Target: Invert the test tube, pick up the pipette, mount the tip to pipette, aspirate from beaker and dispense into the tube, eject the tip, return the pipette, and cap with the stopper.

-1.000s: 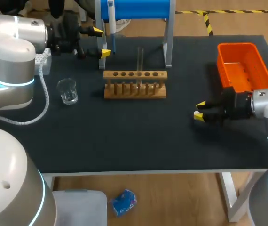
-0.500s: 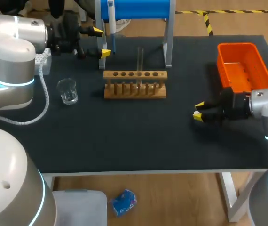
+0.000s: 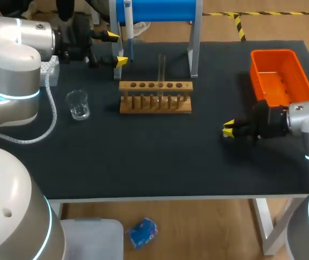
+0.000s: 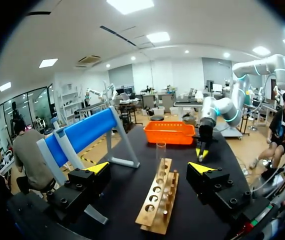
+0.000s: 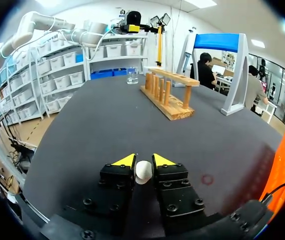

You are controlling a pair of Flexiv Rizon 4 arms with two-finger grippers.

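R gripper (image 5: 143,161) is clamped on the small white stopper (image 5: 143,172), low over the table (image 3: 143,157) near the orange bin (image 3: 281,76). L gripper (image 3: 116,49) is spread wide, holding nothing, near the pipette (image 3: 128,32) hanging on the blue stand (image 3: 160,10). Test tube (image 3: 161,66) stands upright in the wooden rack (image 3: 155,103); the glass beaker (image 3: 78,104) sits apart from the rack, poss. w/ clear liquid, hard to tell.

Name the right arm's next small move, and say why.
Probably lift the right gripper straight up. Its fingers are closed on the white stopper low over the table, and the test tube stands uncapped in the rack.
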